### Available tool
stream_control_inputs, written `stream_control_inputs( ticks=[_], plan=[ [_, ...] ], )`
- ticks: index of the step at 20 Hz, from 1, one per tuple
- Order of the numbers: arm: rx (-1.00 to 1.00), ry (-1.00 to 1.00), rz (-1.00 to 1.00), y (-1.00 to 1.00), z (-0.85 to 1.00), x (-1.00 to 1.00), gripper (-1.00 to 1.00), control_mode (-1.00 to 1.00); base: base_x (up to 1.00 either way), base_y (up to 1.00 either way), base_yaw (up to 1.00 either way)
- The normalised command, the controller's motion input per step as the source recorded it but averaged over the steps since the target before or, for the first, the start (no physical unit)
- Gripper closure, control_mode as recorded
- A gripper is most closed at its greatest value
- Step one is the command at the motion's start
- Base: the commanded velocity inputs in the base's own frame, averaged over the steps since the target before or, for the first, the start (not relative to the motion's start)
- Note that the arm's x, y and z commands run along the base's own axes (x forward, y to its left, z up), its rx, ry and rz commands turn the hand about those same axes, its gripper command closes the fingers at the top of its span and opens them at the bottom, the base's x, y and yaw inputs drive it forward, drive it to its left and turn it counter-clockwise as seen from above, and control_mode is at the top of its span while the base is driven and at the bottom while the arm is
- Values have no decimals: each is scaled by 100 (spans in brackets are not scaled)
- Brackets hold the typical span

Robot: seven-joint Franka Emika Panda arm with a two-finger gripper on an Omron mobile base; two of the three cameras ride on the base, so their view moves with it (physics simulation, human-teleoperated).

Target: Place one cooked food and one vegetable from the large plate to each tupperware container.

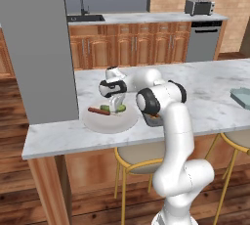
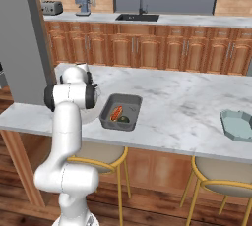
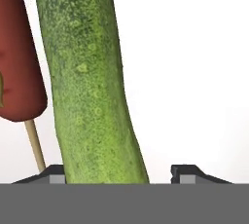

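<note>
Gripper (image 1: pixel 115 105) low over the large plate (image 1: pixel 97 122), left of centre in the left base view. Jaws partway open astride the cucumber (image 3: pixel 92 86) – contact unclear. Close squarely on it, clear of the sausage stick (image 3: pixel 35 145).

Marble island (image 2: pixel 187 102), wooden cabinets (image 2: pixel 147 48), plank floor (image 1: pixel 14 190)

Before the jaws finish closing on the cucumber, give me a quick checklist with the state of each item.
1. Cucumber between the finger tips: ok.
2. Gripper down over the large plate: ok.
3. Jaws closed firmly on the cucumber: not yet.
4. Red food on a stick clear of the jaws: ok, beside the cucumber.
5. Dark grey container already holds two foods: ok.
6. Pale blue container has room: ok, looks empty.
</note>
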Motion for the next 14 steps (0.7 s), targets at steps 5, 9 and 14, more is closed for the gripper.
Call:
stream_control_inputs(
  ticks=[5, 9, 14],
  plan=[
    [0, 0, 0, 0, 0, 0, 100, -100, 0, 0, 0],
    [0, 0, 0, 0, 0, 0, 100, -100, 0, 0, 0],
    [0, -2, 0, 0, 19, -1, 100, -100, 0, 0, 0]
  ],
)
